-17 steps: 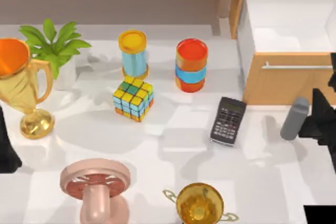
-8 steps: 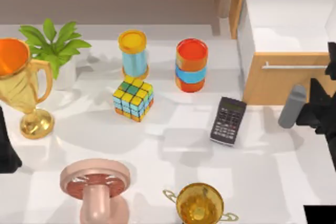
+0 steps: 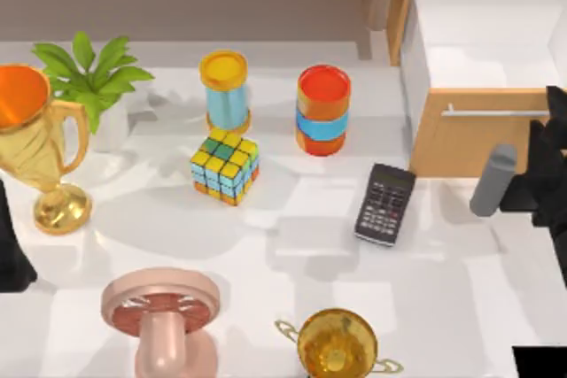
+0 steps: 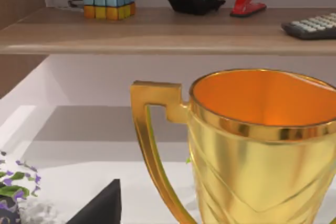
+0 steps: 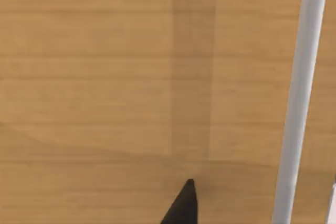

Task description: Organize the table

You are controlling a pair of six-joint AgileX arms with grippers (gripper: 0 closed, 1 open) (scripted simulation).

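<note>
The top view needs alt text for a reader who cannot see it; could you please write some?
A white table holds a colour cube, two separate canisters, a calculator, two gold trophies and a potted plant. At the right edge, the right end effector is empty, before an open drawer unit.

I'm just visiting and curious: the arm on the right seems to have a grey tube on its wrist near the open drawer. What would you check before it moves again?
1. Grey cylinder on right wrist: ok, it is part of the arm.
2. Drawer open: ok, white inside shows.
3. Cylinder clear of the drawer front: cannot tell.
4. Calculator out of the way: ok, lies apart on the table.
5. Left gripper parked at the left edge: ok.
</note>
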